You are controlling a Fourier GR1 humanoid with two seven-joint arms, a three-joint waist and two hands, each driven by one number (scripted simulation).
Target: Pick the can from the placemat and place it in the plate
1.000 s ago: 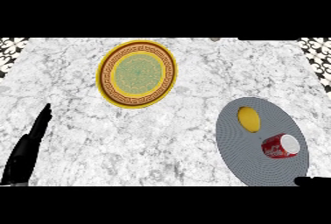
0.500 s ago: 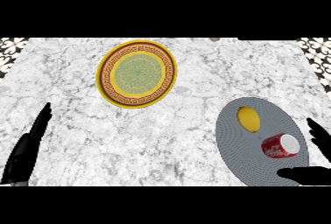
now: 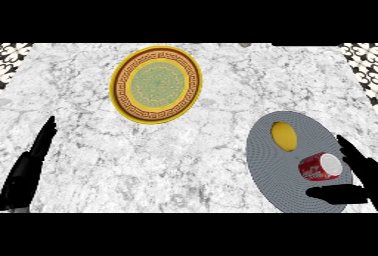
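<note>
1 can (image 3: 320, 167), upright on the placemat (image 3: 269, 170) at the counter's right edge; right hand (image 3: 353, 176) spread around it, ungrasped. Step: reach. Next: close, carry to plate (image 3: 118, 85). Left hand (image 3: 28, 167) resting, fingers straight.

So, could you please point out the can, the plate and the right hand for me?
can (image 3: 319, 167), head view, on its red side.
plate (image 3: 156, 83), head view, on its green centre.
right hand (image 3: 362, 170), head view, on its fingers beside the can.

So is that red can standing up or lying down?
Standing up: the can rests upright on the grey placemat, pale end facing up.
</note>
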